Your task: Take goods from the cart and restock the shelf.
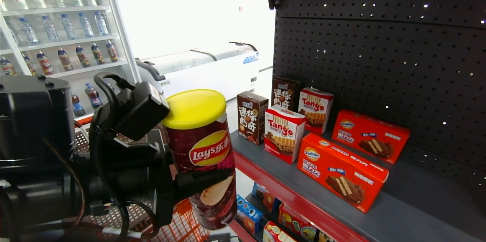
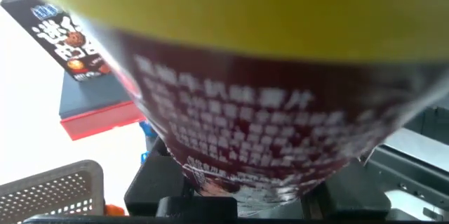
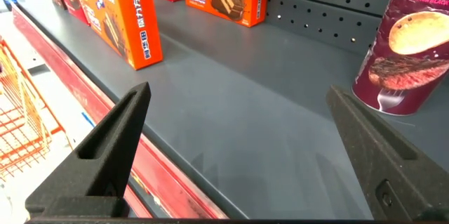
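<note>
Your left gripper (image 1: 207, 183) is clamped around the chip can (image 1: 201, 147), which stands upright, yellow lid up, over the cart (image 1: 182, 226) and just beside the shelf (image 1: 398, 211) edge. Your right gripper (image 3: 238, 161) is spread wide over bare shelf deck, between an orange box (image 3: 119, 20) and a second can (image 3: 410, 41) standing near the pegboard (image 3: 316, 13).

In the black left tool (image 1: 207, 183) is a maroon chip can (image 1: 201, 151) with a yellow lid (image 1: 194, 108), and beyond it a grey, red-edged shelf (image 1: 410, 204) bears orange-red boxes (image 1: 341, 171), brown boxes (image 1: 251, 117) and red-and-white boxes (image 1: 284, 133) before a black, hole-dotted pegboard (image 1: 379, 56).
</note>
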